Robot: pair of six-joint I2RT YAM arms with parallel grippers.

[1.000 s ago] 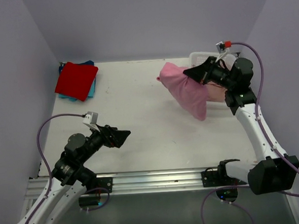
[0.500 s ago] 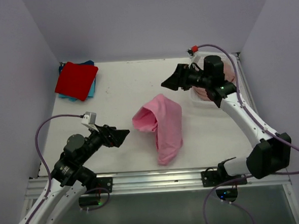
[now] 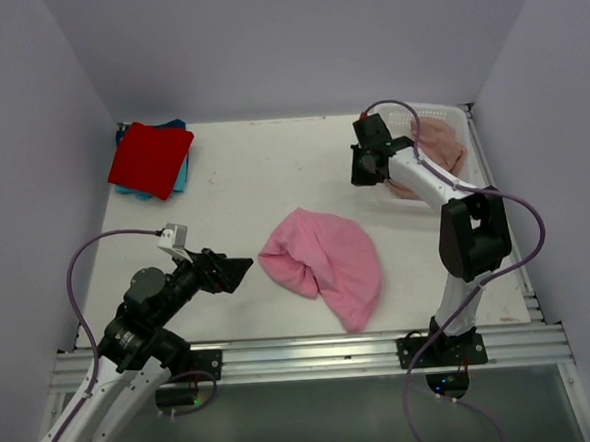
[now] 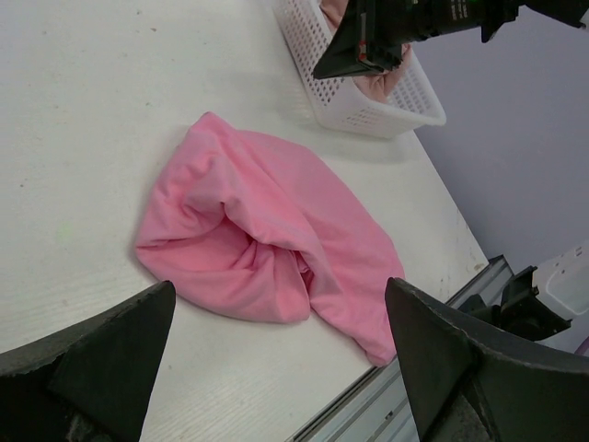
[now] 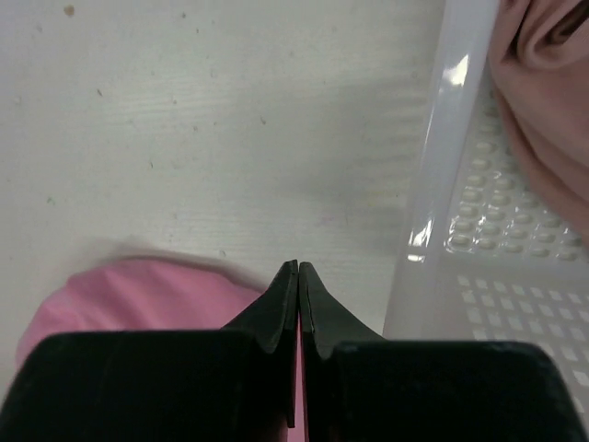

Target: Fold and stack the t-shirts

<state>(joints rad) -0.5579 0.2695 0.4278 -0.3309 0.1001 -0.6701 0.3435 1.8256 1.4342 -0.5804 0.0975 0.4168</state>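
**Top external:** A pink t-shirt (image 3: 323,266) lies crumpled on the white surface (image 3: 262,173), close to its near edge and between the two arms. The left pincer (image 3: 240,271) hovers just beside the heap's left side. The right pincer (image 3: 362,169) hangs well apart from it, next to a white basket (image 3: 439,112) in the far right corner that holds a peach garment (image 3: 443,154). In the far left corner a folded red shirt (image 3: 151,158) sits on a blue one (image 3: 180,178).

**Left wrist:** The left fingers (image 4: 101,345) are spread wide with nothing between them. The pink heap lies ahead, doubled over itself in thick rolls.

**Right wrist:** The right fingers (image 5: 276,313) are pressed together tip to tip and appear to grip nothing. They hang over bare surface, between the basket rim and the shirt's edge.

**Likely trouble:** A pinch into those rolls could catch several layers at once, so the shirt would lift as a lump rather than spread flat. The hem nearest the front edge could slide off if dragged that way. The right arm, working so close to the basket, could snag its rim.
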